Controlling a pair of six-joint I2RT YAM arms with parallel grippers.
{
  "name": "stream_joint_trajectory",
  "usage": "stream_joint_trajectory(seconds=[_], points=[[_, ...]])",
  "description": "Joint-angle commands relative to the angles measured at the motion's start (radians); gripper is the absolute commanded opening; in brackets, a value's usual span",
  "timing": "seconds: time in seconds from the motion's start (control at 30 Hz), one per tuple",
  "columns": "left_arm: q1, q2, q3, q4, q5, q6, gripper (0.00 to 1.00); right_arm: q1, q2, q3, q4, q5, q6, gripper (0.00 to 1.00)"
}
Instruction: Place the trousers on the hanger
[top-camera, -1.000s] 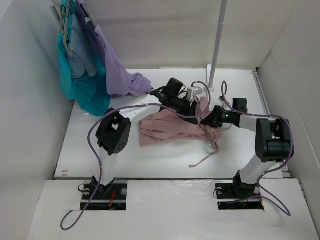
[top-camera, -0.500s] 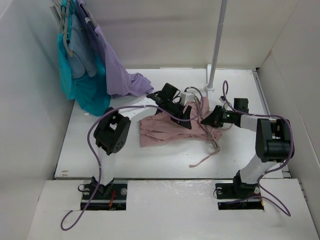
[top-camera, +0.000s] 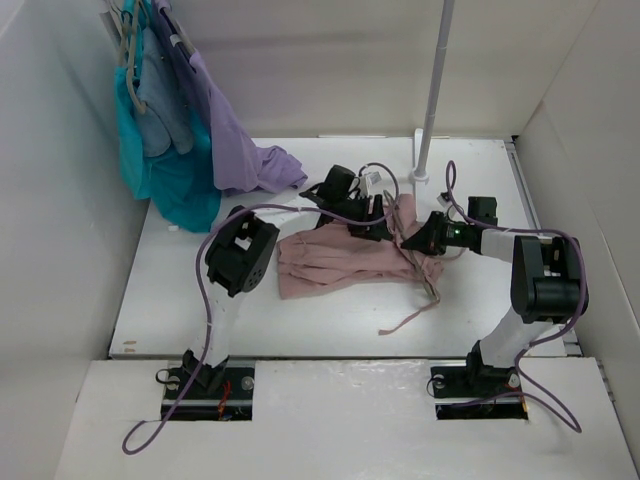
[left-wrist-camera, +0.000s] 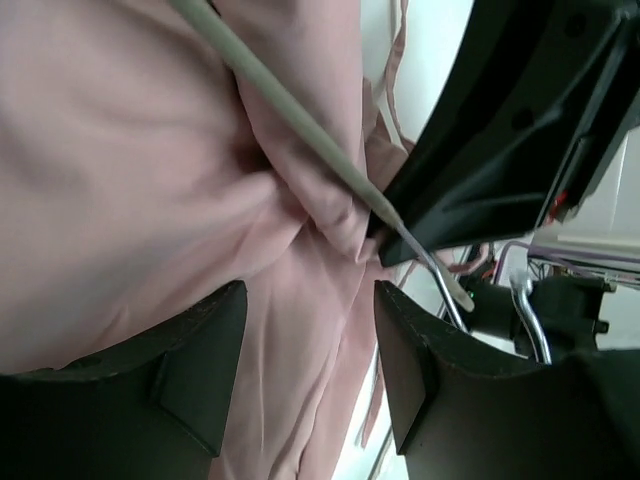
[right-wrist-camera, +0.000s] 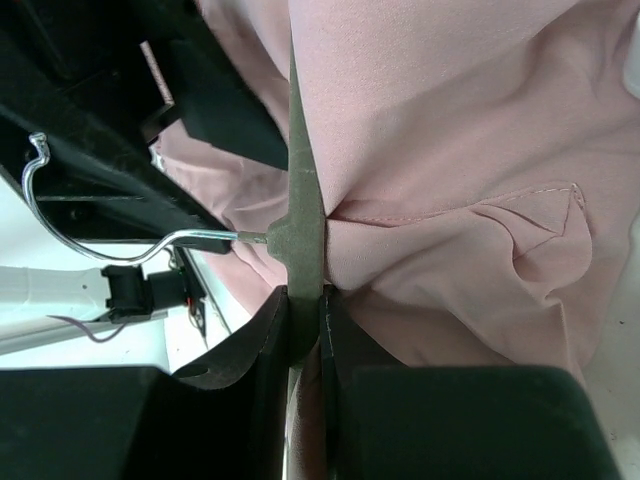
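Vs a sec ago, top view: left arm (top-camera: 240, 255) elbow moved up-right, left gripper (top-camera: 372, 218) pulled back toward upper centre; right gripper (top-camera: 427, 238) and trousers (top-camera: 330, 262), bunched mid-frame, unchanged. Left jaws approx half open over the pink cloth, holding nothing; right jaws pinched on the hanger (right-wrist-camera: 304, 190) bar. From above, hanger partly hidden by arms and cloth; hook clear only in wrist views.

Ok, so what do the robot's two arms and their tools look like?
Both arms pair white links with boxy black joint housings: left arm, right arm. A purple cable loops along each. A small green light glows near the right wrist. The left tool and right tool have matte black, wedge-shaped fingers.
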Motion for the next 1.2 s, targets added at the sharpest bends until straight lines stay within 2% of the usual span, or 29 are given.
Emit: stream_joint_trajectory(seconds=[0.0,0.1,0.27,0.4,0.5,0.53,0.7,0.8,0.93,1.1,1.17], points=[[-0.024,0.017,0.073,0.066,-0.020,-0.041,0.51,-0.002,-0.007,0.033,0.031,-0.072,-0.027,0.00],[-0.050,0.052,0.119,0.032,-0.031,-0.031,0.51,-0.002,0.002,0.033,0.031,-0.072,-0.027,0.00],[-0.059,0.070,0.131,0.041,-0.031,-0.049,0.45,0.017,0.002,0.033,0.031,-0.072,-0.027,0.00],[-0.059,0.090,0.140,0.003,-0.073,-0.049,0.34,0.017,0.002,0.033,0.040,-0.072,-0.018,0.00],[-0.059,0.100,0.140,-0.006,-0.091,-0.037,0.30,0.026,0.002,0.042,0.041,-0.072,-0.018,0.00],[-0.059,0.100,0.151,-0.006,-0.102,-0.037,0.27,0.026,0.002,0.042,0.041,-0.072,-0.018,0.00],[-0.059,0.129,0.183,0.012,-0.102,-0.055,0.00,0.037,0.011,0.042,0.041,-0.072,-0.018,0.00],[-0.059,0.129,0.192,0.003,-0.093,-0.044,0.00,0.037,0.011,0.033,0.041,-0.063,-0.018,0.00],[-0.033,0.086,0.183,-0.091,-0.074,0.032,0.00,0.012,-0.021,0.042,0.041,-0.054,0.020,0.00],[0.020,-0.040,0.078,-0.223,-0.102,0.285,0.00,-0.019,-0.121,0.082,0.041,0.038,0.126,0.00],[0.031,-0.098,0.038,-0.239,-0.111,0.333,0.00,-0.019,-0.121,0.093,0.041,0.078,0.154,0.00]])
